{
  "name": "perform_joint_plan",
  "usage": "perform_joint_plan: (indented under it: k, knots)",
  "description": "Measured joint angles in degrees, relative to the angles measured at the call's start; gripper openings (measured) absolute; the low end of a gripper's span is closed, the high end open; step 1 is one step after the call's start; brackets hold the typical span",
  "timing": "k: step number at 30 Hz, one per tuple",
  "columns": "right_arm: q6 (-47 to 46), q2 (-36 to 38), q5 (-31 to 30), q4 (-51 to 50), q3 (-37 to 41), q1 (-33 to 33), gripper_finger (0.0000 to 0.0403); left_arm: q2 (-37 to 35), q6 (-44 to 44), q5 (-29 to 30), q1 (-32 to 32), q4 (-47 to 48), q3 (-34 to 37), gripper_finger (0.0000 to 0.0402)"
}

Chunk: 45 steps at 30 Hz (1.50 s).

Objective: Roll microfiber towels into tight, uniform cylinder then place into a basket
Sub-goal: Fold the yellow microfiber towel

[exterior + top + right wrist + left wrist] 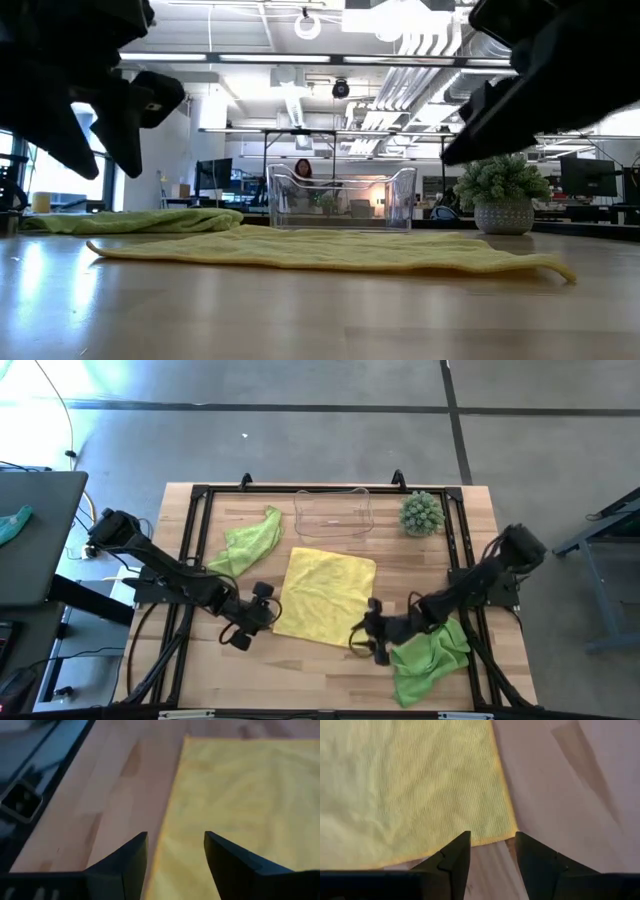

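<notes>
Yellow towel lies flat between both tools, left gripper spread and empty over its near corner, right gripper spread and empty over its edge; soft, light, limp cloth, likely best pinched at the near corners.

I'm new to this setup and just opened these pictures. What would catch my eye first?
The yellow towel lies spread flat mid-table, with the left gripper and right gripper open at its two near corners. Behind it stands the empty clear basket, with a green towel crumpled to its left and a spiky plant to its right.
</notes>
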State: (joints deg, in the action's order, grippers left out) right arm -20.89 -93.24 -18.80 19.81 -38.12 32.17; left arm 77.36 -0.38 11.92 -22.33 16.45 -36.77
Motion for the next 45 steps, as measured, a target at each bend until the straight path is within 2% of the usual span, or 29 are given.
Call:
perform_joint_plan:
  k: [3, 6, 12, 17, 21, 25, 36, 39, 45]
  knots:
    - [-0.8, -4.81, -1.3, -1.72, -4.19, 1.88, 0.0175, 0.0, 3.08, 0.83, -0.66, -0.22, 0.36, 0.0145]
    - [1.1, -8.86, -3.18, -8.53, -10.41, 3.44, 0.0164, 0.75, 4.9, 1.62, -0.72, -0.52, 1.27, 0.0145]
    - [-0.94, -14.07, -4.91, -32.79, -24.3, 4.49, 0.015, 4.9, 5.07, 1.81, -1.09, -1.06, 1.6, 0.0145]
    - [-8.51, -15.79, -4.91, -45.07, -29.77, 4.62, 0.0149, 10.0, 5.31, 1.6, -2.57, -5.21, 1.51, 0.0145]
    - [-13.26, -15.95, -3.22, -47.08, -29.93, 5.02, 0.0149, 12.21, 7.62, 5.38, -4.08, -5.31, 1.36, 0.0145]
    - [-13.81, -15.95, -2.52, -47.07, -29.96, 5.52, 0.0149, 12.88, 10.4, 7.93, -5.32, -6.62, 1.39, 0.0145]
    - [-18.72, -15.95, -2.11, -47.45, -29.97, 6.28, 0.0149, 13.54, 19.16, 8.55, -5.65, -10.83, 1.57, 0.014]
    - [-20.09, -15.95, -1.84, -47.47, -29.97, 6.65, 0.0149, 14.31, 19.19, 8.2, -5.64, -11.32, 1.51, 0.012]
    - [-20.23, -15.95, -1.08, -47.54, -29.97, 8.09, 0.0149, 15.82, 18.98, 7.17, -5.61, -13.56, 1.49, 0.0053]
